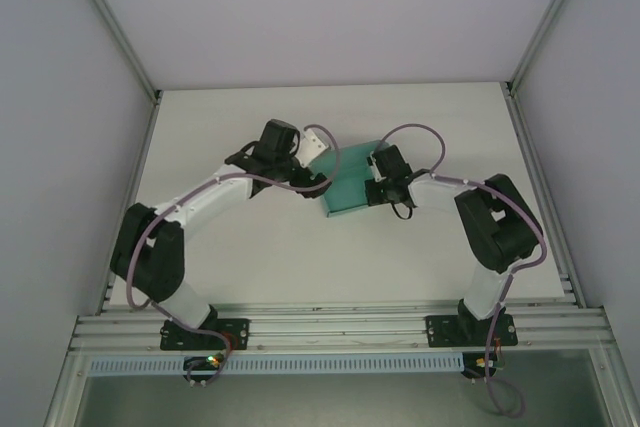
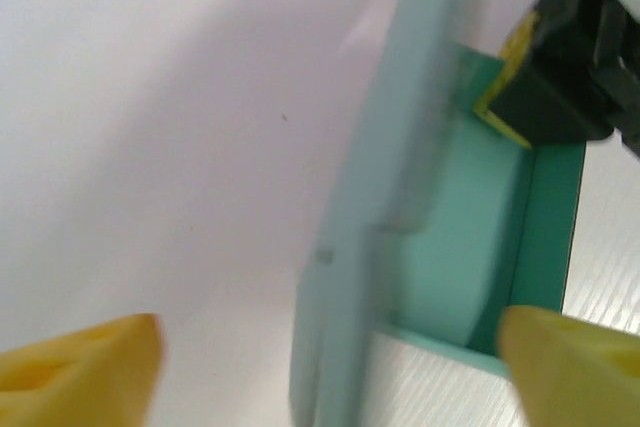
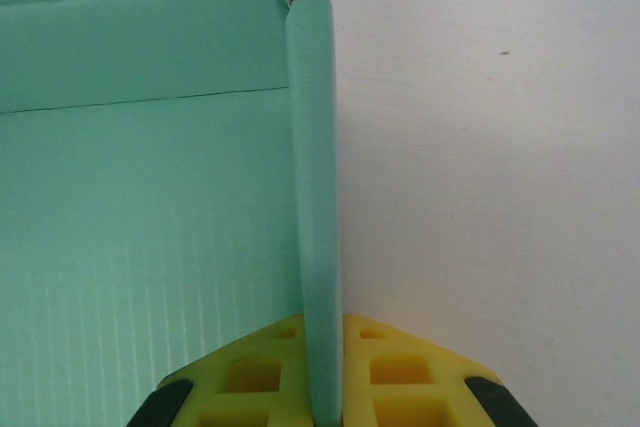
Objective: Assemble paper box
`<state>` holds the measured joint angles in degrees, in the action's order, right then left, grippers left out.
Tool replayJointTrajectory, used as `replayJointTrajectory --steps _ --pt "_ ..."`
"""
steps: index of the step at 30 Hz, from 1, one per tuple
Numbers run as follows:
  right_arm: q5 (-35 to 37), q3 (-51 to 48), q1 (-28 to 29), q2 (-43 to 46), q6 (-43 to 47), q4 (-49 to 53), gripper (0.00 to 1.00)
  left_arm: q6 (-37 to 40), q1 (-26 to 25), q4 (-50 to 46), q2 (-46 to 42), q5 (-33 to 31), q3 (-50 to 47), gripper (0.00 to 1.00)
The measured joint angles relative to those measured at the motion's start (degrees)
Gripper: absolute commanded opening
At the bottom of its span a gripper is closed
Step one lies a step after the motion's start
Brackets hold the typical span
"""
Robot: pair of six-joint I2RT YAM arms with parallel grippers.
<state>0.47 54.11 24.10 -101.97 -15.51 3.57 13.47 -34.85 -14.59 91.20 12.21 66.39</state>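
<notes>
Pinching one upright side wall of the teal-green thin-card paper box [image 3: 150, 227], your right hand [image 3: 322, 377] sits at the bottom centre of the right wrist view. Its yellow fingers [image 3: 400, 372] are clamped on the card, one on each side. Your left hand [image 2: 330, 362] is spread wide, with its yellow fingertips [image 2: 90, 372] in the lower corners of the left wrist view. A blurred pale-teal flap rises between them, and you cannot tell whether it touches either. Beyond the flap you see the box floor and a darker wall. From above, the box lies on the white desk [image 1: 300, 257] just above mid-frame. The left hand is at its upper-left corner and the right hand at its right edge.
</notes>
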Motion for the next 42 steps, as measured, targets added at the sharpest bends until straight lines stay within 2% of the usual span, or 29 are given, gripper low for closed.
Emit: replayJointTrajectory --steps 3,6,10,12,17,24,28,33,38,42 --pt "-0.7 -2.8 -0.4 3.7 -1.4 -1.5 0.0 -6.3 2.3 2.2 -5.2 -0.2 -2.3 1.0" --pt "-3.0 -5.6 -1.7 9.3 -3.5 -4.5 0.0 -12.9 7.0 6.9 -14.1 0.4 -7.7 1.0" --pt "-10.5 -9.3 -3.8 17.3 -7.2 -11.4 0.0 -19.9 13.0 15.2 -26.4 -0.1 -17.6 1.0" --pt "-15.0 -9.9 -4.4 19.9 -9.0 -14.6 0.0 -22.4 14.9 17.5 -28.2 0.2 -20.3 1.0" --pt "-26.4 -9.7 -2.6 24.5 -12.6 -21.0 0.0 -26.8 16.3 25.1 -21.3 8.2 -23.6 1.0" --pt "-30.5 -6.8 4.8 25.6 -11.5 -20.1 0.01 -29.0 12.4 34.3 -12.3 21.2 -22.7 1.0" --pt "-30.5 -5.6 6.3 24.3 -11.2 -18.6 0.01 -28.9 10.2 37.3 -11.1 25.7 -20.3 1.0" --pt "-27.8 -1.6 7.2 21.0 -9.8 -15.1 0.0 -28.0 10.2 36.7 -9.2 25.2 -18.4 1.0" --pt "-16.7 1.7 10.1 17.6 -10.1 -11.7 0.0 -27.5 10.9 35.3 -6.3 22.1 -16.7 1.0" --pt "-3.0 4.9 14.3 15.8 -12.5 -6.9 0.02 -27.5 10.9 33.2 -4.8 18.8 -15.5 1.0"
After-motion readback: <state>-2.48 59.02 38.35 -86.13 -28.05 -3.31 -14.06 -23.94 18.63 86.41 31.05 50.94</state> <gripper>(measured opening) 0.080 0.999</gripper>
